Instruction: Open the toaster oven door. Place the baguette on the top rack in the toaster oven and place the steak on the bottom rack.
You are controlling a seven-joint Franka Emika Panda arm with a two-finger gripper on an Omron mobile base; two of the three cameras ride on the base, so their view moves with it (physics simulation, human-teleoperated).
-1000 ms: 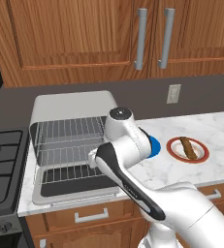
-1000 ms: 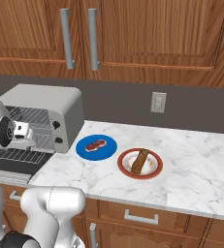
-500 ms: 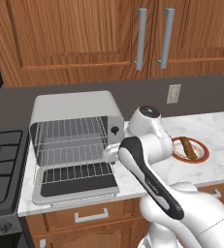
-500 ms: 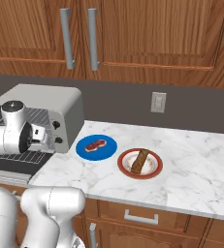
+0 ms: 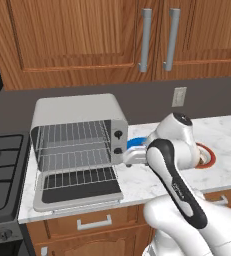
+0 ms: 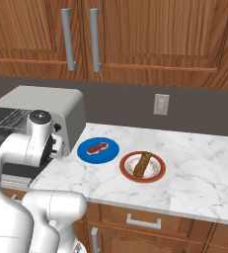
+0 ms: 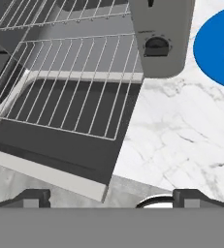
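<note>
The toaster oven (image 5: 77,145) sits at the tabletop's (image 6: 204,173) left end, its door (image 5: 79,192) folded flat to the front edge. Just right, the spread, empty gripper (image 7: 111,196) hangs over bare marble. The steak (image 6: 96,147) lies on a blue plate (image 6: 98,149). The baguette (image 6: 142,164), angled back-right, lies on a red-rimmed plate (image 6: 142,167); the arm hides it in the left base view.

Toaster oven door (image 5: 79,191) lies open; steak (image 6: 96,147) and baguette (image 6: 142,164) rest on plates.

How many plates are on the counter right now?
2: a blue plate holding the steak, beside the toaster oven, and a red-rimmed plate with the baguette, to its right.
</note>
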